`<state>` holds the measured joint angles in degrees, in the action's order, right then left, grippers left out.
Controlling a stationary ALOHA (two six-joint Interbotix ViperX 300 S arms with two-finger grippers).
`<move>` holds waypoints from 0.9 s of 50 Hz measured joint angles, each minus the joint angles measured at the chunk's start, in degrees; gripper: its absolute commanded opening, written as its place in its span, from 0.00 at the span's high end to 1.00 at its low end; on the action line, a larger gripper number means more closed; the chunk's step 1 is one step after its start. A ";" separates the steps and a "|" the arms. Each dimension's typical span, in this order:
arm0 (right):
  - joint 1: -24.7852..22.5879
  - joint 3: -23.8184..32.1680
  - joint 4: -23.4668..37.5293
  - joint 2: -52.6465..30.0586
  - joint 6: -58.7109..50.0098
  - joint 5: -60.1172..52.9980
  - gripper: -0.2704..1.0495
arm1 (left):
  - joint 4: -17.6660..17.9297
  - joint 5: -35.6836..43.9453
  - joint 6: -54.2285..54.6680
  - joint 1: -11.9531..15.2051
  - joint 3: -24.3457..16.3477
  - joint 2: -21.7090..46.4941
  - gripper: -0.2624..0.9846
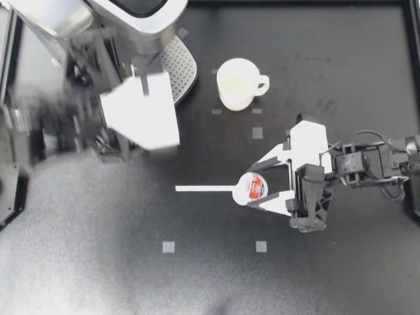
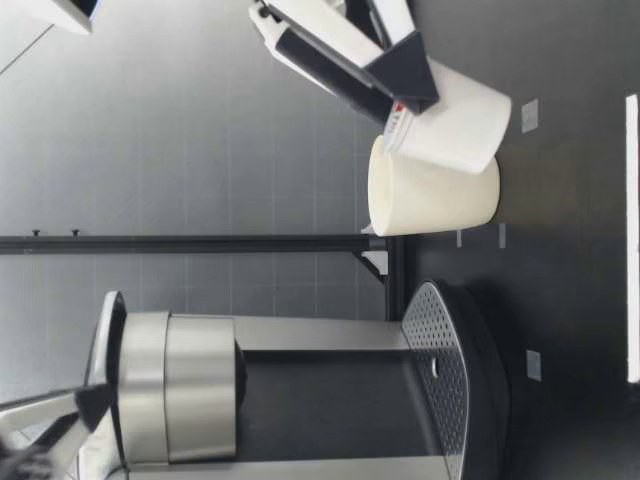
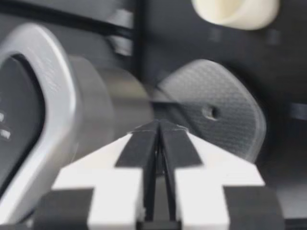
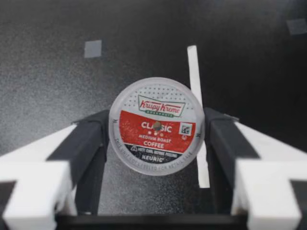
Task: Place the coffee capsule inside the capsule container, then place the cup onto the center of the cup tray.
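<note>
White-bodied and red-lidded, the capsule [image 1: 252, 188] is clamped from both sides in our right gripper [image 1: 254, 186], out over the open table [image 1: 98, 262] and well apart from the machine [image 1: 125, 13]. In the low view it is tilted, and it clears the table. We judge the first step only begun: the capsule is grasped but not in the container, and we cannot make out whether that container stands open. Our left gripper [image 1: 143, 82] hangs beside the machine, blurred, its jaws pressed together on nothing in its wrist view. The cup [image 1: 237, 83] stands upright on the table just beside the tray [image 1: 184, 65], not on it, so the second step is wholly left.
</note>
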<state>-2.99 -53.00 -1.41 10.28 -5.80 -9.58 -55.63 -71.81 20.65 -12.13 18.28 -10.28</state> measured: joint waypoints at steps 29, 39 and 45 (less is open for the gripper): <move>0.00 -1.67 0.00 -0.35 0.09 -0.35 0.40 | -27.60 -9.05 10.72 -2.20 7.12 10.99 0.71; 0.00 -1.67 0.00 -0.79 0.18 -0.97 0.40 | -29.53 -8.96 11.25 -0.44 9.49 10.99 0.71; 0.00 -1.67 0.00 -1.14 0.18 -1.14 0.40 | -31.46 -8.88 11.34 0.79 10.02 10.99 0.71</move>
<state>-2.99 -54.67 -1.41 9.14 -5.63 -10.72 -87.10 -80.68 31.99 -11.34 28.30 0.70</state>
